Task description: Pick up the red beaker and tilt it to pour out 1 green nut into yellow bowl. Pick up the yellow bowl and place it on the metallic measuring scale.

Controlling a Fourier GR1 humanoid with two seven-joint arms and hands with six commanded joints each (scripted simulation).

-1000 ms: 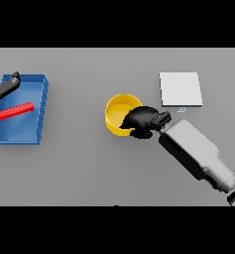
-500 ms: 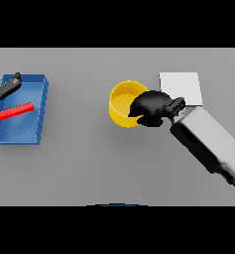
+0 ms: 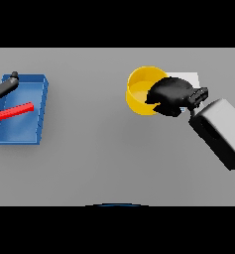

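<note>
The yellow bowl (image 3: 139,92) hangs above the table in the head view, tilted a little, with my right hand (image 3: 171,94) shut on its right rim. Behind that hand only a strip of the white measuring scale (image 3: 189,77) shows. The bowl's right side overlaps the scale's left edge in the picture. I cannot see inside the bowl well enough to tell whether a nut lies in it. At the far left, my left hand (image 3: 4,87) rests over the back corner of the blue tray. The red beaker lies on its side in the tray.
A blue tray (image 3: 35,116) stands at the left edge of the grey table, with the red beaker lying slantwise in it. My right forearm (image 3: 223,134) crosses the right side of the table.
My right hand has carried the yellow bowl up and to the right, from the table's middle to the scale's left edge. The left hand and the tray have not moved.
</note>
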